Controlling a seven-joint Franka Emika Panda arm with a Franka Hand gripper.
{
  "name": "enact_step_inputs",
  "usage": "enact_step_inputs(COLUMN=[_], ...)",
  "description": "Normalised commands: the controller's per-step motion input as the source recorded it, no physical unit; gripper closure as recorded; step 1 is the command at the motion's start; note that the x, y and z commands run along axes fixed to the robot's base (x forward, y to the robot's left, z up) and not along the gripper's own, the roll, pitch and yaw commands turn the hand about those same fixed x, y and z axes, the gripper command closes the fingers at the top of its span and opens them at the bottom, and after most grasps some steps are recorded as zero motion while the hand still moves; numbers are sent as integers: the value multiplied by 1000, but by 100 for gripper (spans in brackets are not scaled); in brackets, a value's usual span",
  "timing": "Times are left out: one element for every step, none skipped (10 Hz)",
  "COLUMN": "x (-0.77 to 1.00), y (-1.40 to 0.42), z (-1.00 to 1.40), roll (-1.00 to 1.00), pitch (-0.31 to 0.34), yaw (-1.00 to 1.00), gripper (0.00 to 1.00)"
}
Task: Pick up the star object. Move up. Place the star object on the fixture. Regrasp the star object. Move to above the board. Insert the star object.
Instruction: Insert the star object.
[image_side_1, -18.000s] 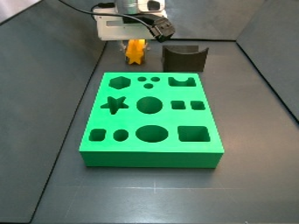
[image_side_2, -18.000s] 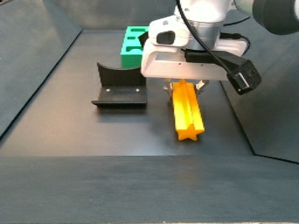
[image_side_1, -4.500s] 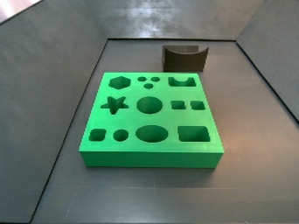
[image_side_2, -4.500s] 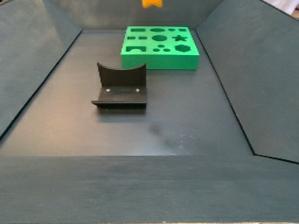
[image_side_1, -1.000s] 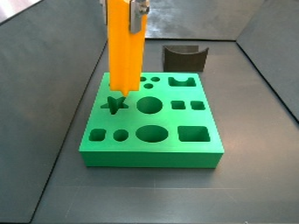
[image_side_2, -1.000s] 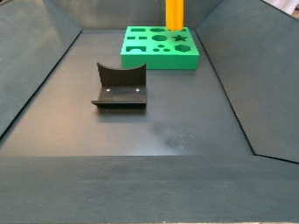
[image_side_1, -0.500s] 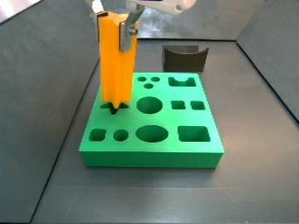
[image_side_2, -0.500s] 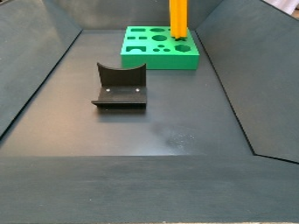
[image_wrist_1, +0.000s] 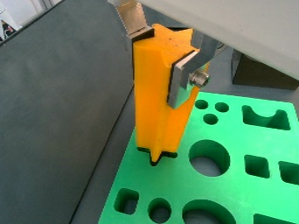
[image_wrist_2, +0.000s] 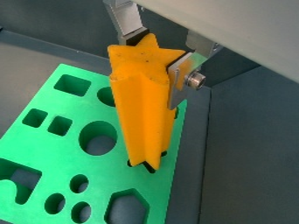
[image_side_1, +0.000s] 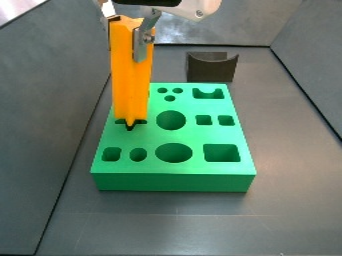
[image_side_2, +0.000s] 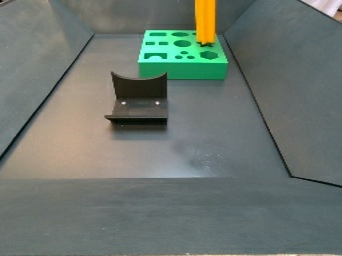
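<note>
The orange star object (image_side_1: 130, 75) is held upright by the gripper (image_wrist_1: 163, 54) above the left side of the green board (image_side_1: 174, 140), and its lower end is seen just above the star-shaped hole (image_wrist_1: 156, 160) there. The fingers (image_wrist_1: 183, 77) are clenched on the upper part of the star object, one silver plate against each side, as is shown in both wrist views. The insertion is judged to be about to start, so the main risk is taken to be a rotational mismatch: if the points of the star are not lined up with the arms of the hole, the piece may be jammed on the rim and pushed askew between the pads. Because the piece is long and is gripped near its top, a small tilt would be magnified at the lower tip, and a wedge against the wall of the hole could follow. If downward force were kept up against such a jam, the board might be shifted on the bench (image_side_2: 174, 150), or the star object might slide upward in the grasp. An early release could leave it leaning out of the hole. The fixture (image_side_2: 136, 98) stands well apart and is not expected to interfere.
</note>
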Motion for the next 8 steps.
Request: enact_step_inputs(x=[37, 0, 0, 0, 0, 14, 0, 0], y=[0, -63, -66, -49, 0, 20, 74, 0], z=[0, -49, 0, 0, 0, -34, -60, -143], roll=[0, 10, 39, 26, 0, 0, 0, 39], pitch=[0, -113, -226, -176, -67, -41, -164, -173], yaw=[0, 0, 0, 0, -14, -29, 0, 0], gripper=[100, 100, 100, 100, 100, 100, 100, 100])
